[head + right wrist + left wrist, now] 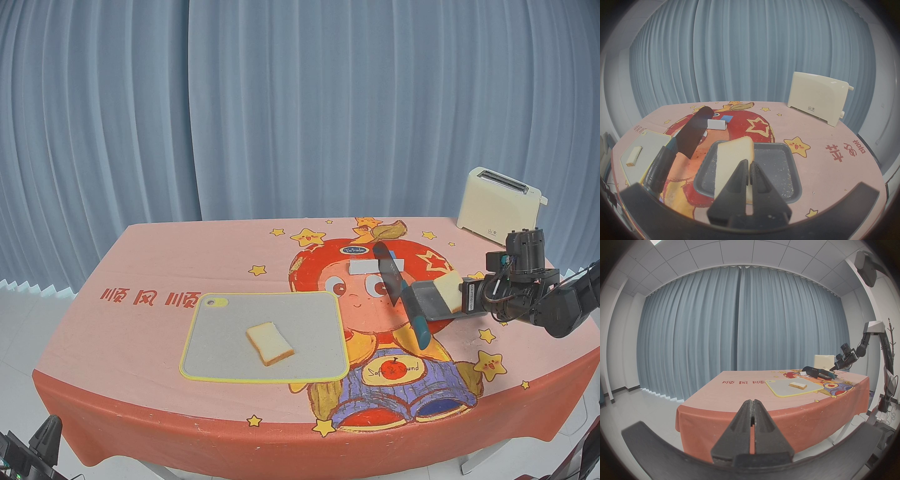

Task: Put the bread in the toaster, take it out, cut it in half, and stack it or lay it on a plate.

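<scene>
The right tool sits at the middle right of the head view, its two fingers clamped on a slice of bread. The slice stands on edge over a square dark grey plate; whether it touches the plate cannot be told. Just left of the plate lies a knife, teal handle toward the lower edge of the frame, black blade pointing up the frame and crossing a small white block. Further left, near the lower centre, a grey cutting board with a yellow rim lies flat on the pink table. A second piece of bread lies flat in the middle of the board. A cream toaster stands at the table's far edge, upper right of the frame, well apart from the plate. The left tool has its fingers pressed together, holding nothing, well back from the table.
</scene>
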Available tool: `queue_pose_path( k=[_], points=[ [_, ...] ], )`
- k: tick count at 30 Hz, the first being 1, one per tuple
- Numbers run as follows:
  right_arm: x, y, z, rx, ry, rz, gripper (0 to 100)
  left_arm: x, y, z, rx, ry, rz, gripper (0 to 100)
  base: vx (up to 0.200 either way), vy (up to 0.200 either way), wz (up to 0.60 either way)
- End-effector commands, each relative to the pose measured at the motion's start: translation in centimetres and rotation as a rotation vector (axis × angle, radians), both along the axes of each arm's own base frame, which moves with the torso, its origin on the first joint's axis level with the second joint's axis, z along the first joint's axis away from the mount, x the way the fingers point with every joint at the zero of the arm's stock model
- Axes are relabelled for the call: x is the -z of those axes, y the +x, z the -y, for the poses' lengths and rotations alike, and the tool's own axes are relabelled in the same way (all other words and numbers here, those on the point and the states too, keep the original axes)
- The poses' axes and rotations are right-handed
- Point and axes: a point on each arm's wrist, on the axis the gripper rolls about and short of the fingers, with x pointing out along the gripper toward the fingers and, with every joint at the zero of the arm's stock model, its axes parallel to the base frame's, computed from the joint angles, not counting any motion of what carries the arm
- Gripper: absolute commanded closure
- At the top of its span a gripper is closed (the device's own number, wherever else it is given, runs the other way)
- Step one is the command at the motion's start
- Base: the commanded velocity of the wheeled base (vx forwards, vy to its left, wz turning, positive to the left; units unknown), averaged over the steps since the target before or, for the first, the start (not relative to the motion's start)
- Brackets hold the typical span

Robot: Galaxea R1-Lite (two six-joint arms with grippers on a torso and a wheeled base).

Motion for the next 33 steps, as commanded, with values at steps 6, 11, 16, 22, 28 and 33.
queue_pose_path(
  k=[6,11,16,22,28,33],
  points=[
    [0.56,0.29,0.04,0.003,-0.003,-0.017,100,0.48,0.11,0.01,-0.001,0.001,-0.018,100,0.0,0.0,0.0],
    [0.94,0.56,0.14,0.008,-0.007,-0.024,100,0.5,0.11,0.01,-0.001,0.001,-0.019,100,0.0,0.0,0.0],
    [0.99,0.6,0.29,0.015,-0.009,-0.025,100,0.48,0.11,0.01,-0.001,0.001,-0.018,100,0.0,0.0,0.0],
    [0.99,0.61,0.35,0.022,-0.012,-0.025,100,0.48,0.11,0.01,-0.001,0.001,-0.018,100,0.0,0.0,0.0],
    [0.89,0.58,0.36,0.023,-0.012,-0.021,100,0.48,0.11,0.01,-0.001,0.001,-0.018,100,0.0,0.0,0.0],
    [0.94,0.6,0.36,0.024,-0.011,-0.023,100,0.48,0.11,0.01,-0.001,0.001,-0.018,100,0.0,0.0,0.0]
  ],
)
